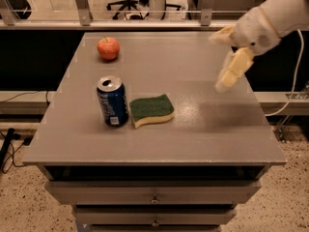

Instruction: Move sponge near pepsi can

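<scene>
The sponge [151, 109], dark green on top with pale yellow foam below, lies flat on the grey table [159, 144], right next to the pepsi can. The pepsi can [112, 101], blue with a silver top, stands upright just left of the sponge. My gripper [231, 73] hangs in the air over the table's right side, well to the right of the sponge and above it. It holds nothing.
A red apple [108, 48] sits at the table's back left. The table has drawers below its front edge. A railing and office chairs stand behind the table. A cable hangs at the right.
</scene>
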You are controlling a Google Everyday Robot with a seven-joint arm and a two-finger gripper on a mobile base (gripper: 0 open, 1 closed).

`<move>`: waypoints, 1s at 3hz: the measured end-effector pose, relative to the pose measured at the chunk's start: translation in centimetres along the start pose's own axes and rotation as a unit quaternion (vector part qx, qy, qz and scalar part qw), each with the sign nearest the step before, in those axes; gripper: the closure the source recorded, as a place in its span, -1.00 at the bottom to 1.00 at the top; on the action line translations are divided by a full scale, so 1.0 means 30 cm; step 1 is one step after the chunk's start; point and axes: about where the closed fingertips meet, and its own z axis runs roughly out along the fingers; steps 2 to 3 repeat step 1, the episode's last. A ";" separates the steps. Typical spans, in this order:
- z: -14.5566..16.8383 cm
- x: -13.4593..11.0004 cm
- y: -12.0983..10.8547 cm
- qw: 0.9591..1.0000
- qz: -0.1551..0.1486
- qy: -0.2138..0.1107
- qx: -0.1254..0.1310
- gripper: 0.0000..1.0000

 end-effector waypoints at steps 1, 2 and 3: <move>-0.028 -0.025 -0.014 1.000 -0.002 -0.015 0.010 -1.00; -0.028 -0.025 -0.014 1.000 -0.002 -0.015 0.010 -1.00; -0.028 -0.025 -0.014 1.000 -0.002 -0.015 0.010 -1.00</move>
